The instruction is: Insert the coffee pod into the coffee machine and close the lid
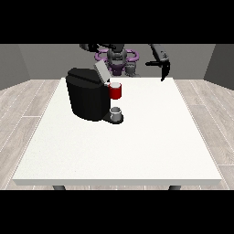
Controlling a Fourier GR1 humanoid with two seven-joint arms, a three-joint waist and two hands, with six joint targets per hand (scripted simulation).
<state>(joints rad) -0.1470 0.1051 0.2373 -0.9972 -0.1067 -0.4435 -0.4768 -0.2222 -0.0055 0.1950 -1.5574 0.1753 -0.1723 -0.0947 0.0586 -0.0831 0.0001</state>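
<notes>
The small grey cup sits on the black base at the near right foot of the bulky black coffee machine (87,96), whose pale lid (101,71) tilts up and open. Just above the cup is a red thing at the machine (116,91). No readable writing anywhere. On the large white table (137,146), nothing blocks the cup. The hand at the view's right (163,65) hangs raised over the far right edge, fingers straight, pointing down. The other hand (87,47) is far back; its fingers I cannot tell.
</notes>
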